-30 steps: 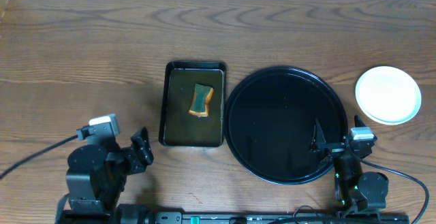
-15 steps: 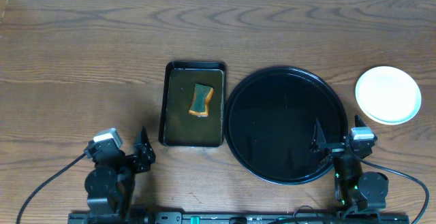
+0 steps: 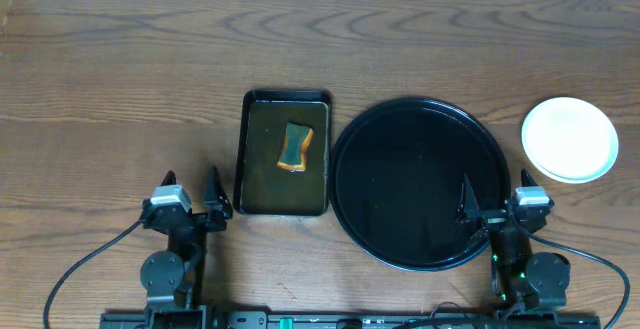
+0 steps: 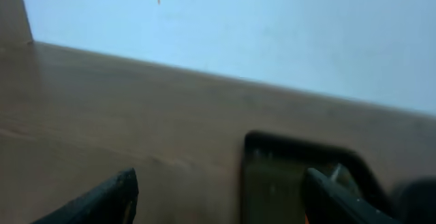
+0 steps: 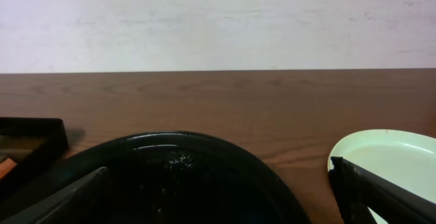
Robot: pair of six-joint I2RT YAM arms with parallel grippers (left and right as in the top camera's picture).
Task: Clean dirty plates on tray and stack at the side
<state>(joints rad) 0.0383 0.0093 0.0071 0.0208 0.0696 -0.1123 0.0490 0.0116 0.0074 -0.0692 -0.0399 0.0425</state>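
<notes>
The large round black tray lies right of centre with no plate on it; its rim also shows in the right wrist view. The pale plates sit stacked on the table to the tray's right, and show in the right wrist view. How many are in the stack I cannot tell. My left gripper is open and empty near the front edge, left of the small tray; its fingers show in its wrist view. My right gripper is open and empty at the round tray's front right rim.
A smaller rectangular black tray stands left of the round tray and holds a green and orange sponge. It shows blurred in the left wrist view. A pale wall runs along the table's far edge.
My left arm has moved a little forward and down and is still moving near the front edge, beside the rectangular tray. The right arm, tray and plates have not moved.
</notes>
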